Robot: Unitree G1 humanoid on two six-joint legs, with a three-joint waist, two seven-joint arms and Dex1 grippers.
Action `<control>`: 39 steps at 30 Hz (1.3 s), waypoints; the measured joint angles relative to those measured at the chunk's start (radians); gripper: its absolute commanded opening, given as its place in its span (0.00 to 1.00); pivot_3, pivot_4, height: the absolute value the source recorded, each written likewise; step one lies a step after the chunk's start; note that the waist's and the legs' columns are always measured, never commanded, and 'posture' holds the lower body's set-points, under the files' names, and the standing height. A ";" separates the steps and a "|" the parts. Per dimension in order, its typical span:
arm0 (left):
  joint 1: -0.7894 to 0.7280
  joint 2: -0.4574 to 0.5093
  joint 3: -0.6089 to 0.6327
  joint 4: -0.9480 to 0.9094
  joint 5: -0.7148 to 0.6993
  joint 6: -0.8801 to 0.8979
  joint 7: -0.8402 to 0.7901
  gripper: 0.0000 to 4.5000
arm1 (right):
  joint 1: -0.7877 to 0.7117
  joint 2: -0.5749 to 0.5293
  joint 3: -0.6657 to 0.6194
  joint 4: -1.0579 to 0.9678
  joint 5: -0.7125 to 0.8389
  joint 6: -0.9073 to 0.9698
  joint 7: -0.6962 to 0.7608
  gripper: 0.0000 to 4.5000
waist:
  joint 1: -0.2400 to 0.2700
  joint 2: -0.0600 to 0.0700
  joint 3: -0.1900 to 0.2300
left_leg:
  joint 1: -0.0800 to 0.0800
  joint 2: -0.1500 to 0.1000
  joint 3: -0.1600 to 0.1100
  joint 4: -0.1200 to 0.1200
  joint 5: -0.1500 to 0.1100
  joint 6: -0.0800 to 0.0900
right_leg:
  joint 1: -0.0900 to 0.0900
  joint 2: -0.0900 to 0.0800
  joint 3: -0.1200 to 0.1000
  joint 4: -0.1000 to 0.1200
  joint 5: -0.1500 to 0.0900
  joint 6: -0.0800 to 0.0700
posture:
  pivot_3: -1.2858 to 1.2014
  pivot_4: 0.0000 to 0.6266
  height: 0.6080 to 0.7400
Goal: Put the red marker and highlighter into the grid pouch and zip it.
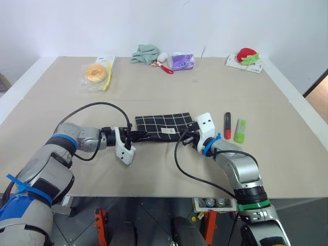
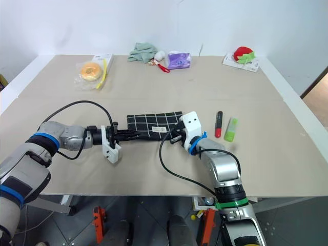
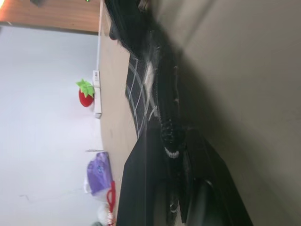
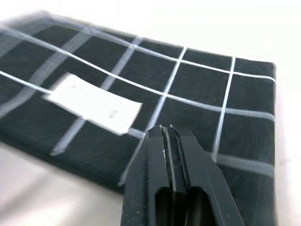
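- The left hand (image 1: 139,136) was pressed together at the grid pouch's (image 1: 163,123) left edge, seemingly pinching its zipper.
- The right hand (image 1: 185,137) was clamped together over the pouch's right end, holding nothing.
- The red marker (image 1: 227,125) and highlighter (image 1: 239,130) lay on the desk (image 1: 287,154) just right.

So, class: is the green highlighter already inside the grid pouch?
No, the highlighter lies on the table beside the red marker, apart from the grid pouch.

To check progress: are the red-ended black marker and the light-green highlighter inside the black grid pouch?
Both are out: red-ended black marker and light-green highlighter lie on the table, right of the black grid pouch.
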 measured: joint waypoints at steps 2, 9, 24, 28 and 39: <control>0.010 -0.005 0.014 -0.002 -0.046 -0.008 -0.049 0.00 | 0.002 -0.033 -0.070 -0.051 0.045 0.001 0.009 0.22 | 0.004 0.000 0.000 | 0.000 0.000 0.000 0.000 0.000 0.000 | 0.000 -0.001 0.000 -0.001 0.000 0.000 | 0.52 0.24 0.99; 0.072 -0.019 0.095 -0.016 -0.253 -0.010 -0.283 0.00 | 0.013 -0.153 -0.242 -0.127 0.061 0.088 -0.098 0.99 | 0.013 0.000 0.000 | 0.001 0.001 0.000 -0.001 -0.001 0.000 | 0.000 0.000 0.000 0.000 -0.001 -0.001 | 0.52 0.24 0.99; 0.170 -0.068 0.197 -0.135 -0.535 0.098 -0.633 0.00 | 0.020 -0.096 -0.246 -0.102 -0.004 0.279 -0.333 0.99 | 0.015 0.000 0.000 | 0.000 0.000 0.000 -0.001 -0.001 0.001 | 0.000 0.000 0.001 0.000 -0.001 -0.002 | 0.52 0.24 0.99; 0.188 -0.077 0.215 -0.162 -0.570 0.122 -0.680 0.00 | 0.020 -0.095 -0.215 -0.112 0.010 0.253 -0.283 0.99 | 0.013 0.001 0.000 | 0.000 0.001 0.000 -0.001 -0.001 0.001 | -0.001 0.001 0.001 0.000 -0.001 -0.002 | 0.52 0.24 0.99; 0.205 -0.083 0.240 -0.193 -0.593 0.149 -0.739 0.00 | 0.117 -0.156 -0.100 -0.250 0.088 0.325 -0.127 0.99 | 0.014 0.000 0.001 | 0.000 0.001 0.000 -0.001 -0.001 0.001 | -0.001 0.001 0.000 0.000 -0.001 -0.003 | 0.52 0.24 0.99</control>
